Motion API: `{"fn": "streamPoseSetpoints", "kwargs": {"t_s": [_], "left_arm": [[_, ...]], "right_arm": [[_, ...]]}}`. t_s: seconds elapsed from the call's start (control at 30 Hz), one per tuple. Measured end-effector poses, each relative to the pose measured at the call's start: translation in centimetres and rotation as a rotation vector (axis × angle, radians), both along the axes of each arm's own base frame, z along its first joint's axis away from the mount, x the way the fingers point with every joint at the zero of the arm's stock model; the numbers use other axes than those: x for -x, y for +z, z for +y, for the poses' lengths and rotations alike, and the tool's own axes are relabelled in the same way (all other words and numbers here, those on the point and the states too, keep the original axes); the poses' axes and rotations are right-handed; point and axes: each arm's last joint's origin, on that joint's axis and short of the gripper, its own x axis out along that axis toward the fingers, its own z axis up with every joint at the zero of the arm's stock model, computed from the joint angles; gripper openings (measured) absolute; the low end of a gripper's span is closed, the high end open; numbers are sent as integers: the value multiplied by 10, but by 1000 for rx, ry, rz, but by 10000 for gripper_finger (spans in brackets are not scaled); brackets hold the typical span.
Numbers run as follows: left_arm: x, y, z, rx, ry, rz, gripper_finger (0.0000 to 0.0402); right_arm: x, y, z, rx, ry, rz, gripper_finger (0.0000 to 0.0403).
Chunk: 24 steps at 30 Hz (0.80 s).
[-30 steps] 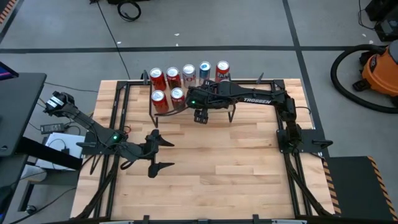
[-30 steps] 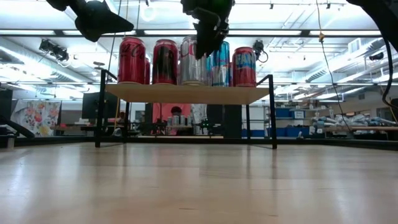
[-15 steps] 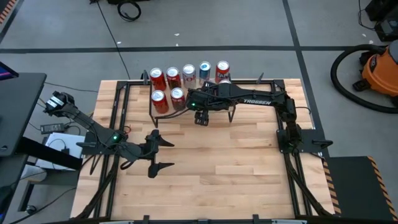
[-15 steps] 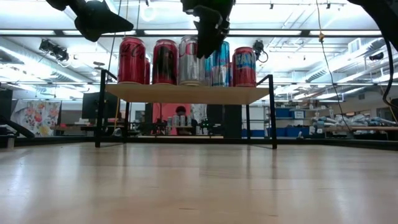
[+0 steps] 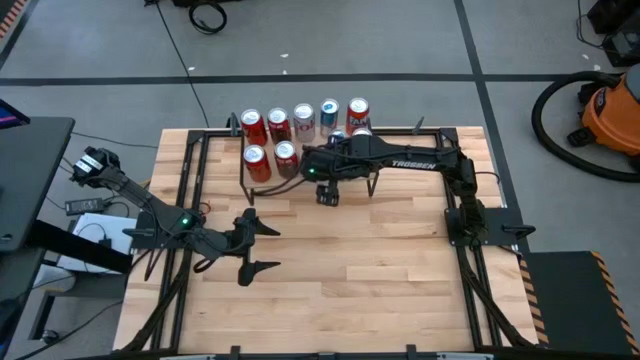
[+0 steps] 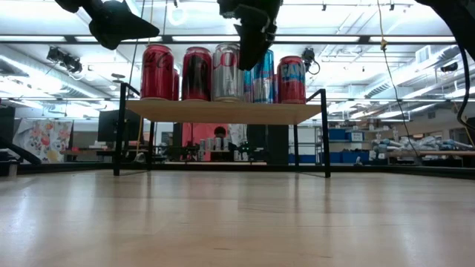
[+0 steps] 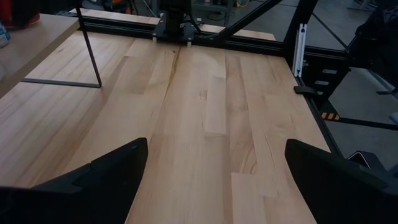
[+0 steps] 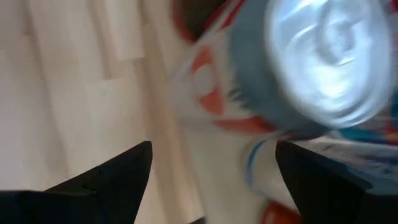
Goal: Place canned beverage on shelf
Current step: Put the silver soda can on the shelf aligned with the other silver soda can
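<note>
Ten cans point(image 5: 285, 152) on shelf point(image 6: 223, 111); right end effector point(image 5: 326, 195) released, left end effector point(image 5: 252, 246) released

Cans point(image 5: 300, 125) are lined up on the shelf point(image 6: 223, 111) at the table's point(image 5: 380, 270) back edge, right gripper point(image 5: 326, 194) hung just in front, left gripper point(image 5: 262, 247) parked front-left

Ten cans point(image 5: 285, 152) on one shelf point(image 6: 223, 111); two claws point(image 5: 252, 246).
</note>
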Motion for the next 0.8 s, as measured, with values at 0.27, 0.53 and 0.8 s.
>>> {"fn": "streamPoseSetpoints", "kwargs": {"t_s": [0.27,0.53,0.8], "left_arm": [[0,0,0,-2,-1,0,391],[0,0,0,-5,-2,0,391],[0,0,0,-10,-3,0,391]], "right_arm": [[1,-2,6,-143,81,16,352],[-2,-2,19,-206,169,-2,352],[-9,1,36,-186,221,-68,352]]}}
